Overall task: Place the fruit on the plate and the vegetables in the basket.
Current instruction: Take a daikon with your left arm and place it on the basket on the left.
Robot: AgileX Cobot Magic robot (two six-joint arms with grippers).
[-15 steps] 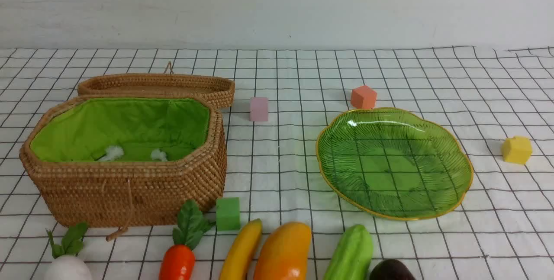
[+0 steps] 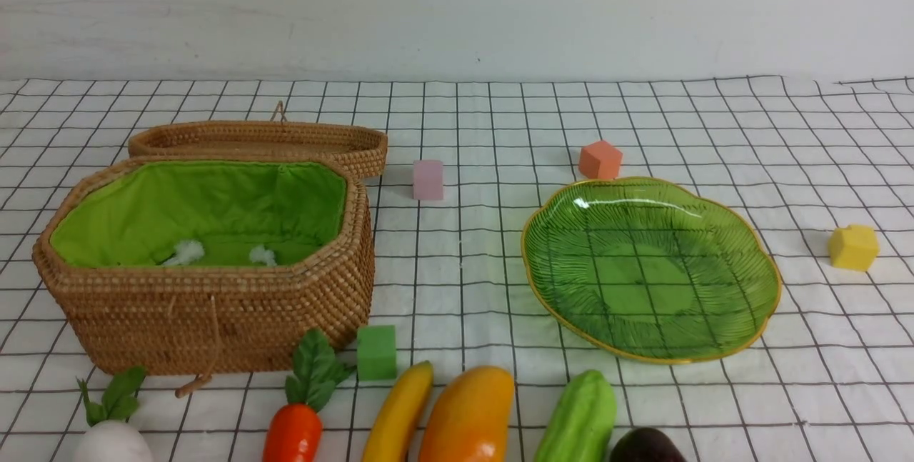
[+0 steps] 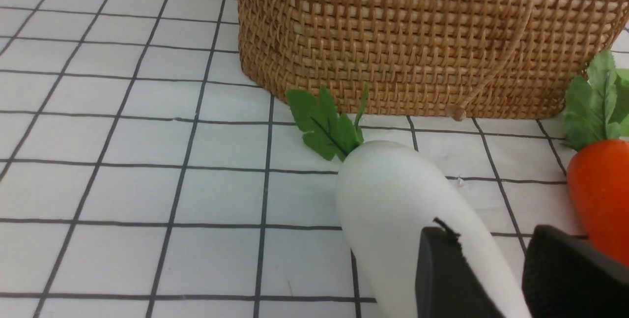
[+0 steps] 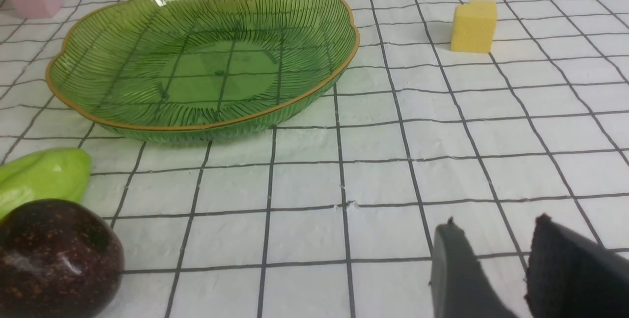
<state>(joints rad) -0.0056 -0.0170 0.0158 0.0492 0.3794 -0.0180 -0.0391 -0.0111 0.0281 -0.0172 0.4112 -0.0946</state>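
Observation:
Along the near table edge in the front view lie the white radish [image 2: 111, 440], carrot [image 2: 293, 430], banana [image 2: 400, 412], mango [image 2: 468, 415], light-green gourd [image 2: 580, 419] and dark purple fruit [image 2: 646, 448]. The basket [image 2: 207, 305] stands left with its green lining bare; the green plate [image 2: 650, 269] sits right, with nothing on it. In the left wrist view my left gripper [image 3: 491, 232] hangs open just over the radish [image 3: 393, 200], the carrot [image 3: 602, 190] beside it. My right gripper [image 4: 496, 222] is open over bare cloth, apart from the purple fruit [image 4: 54, 254] and gourd [image 4: 42, 175].
The basket's shallow lid [image 2: 264, 141] lies behind the basket. Foam cubes are scattered about: green [image 2: 376, 352] by the basket's front corner, pink [image 2: 428, 180], orange [image 2: 600, 160] behind the plate, yellow [image 2: 852, 247] at the right. A wall closes the back.

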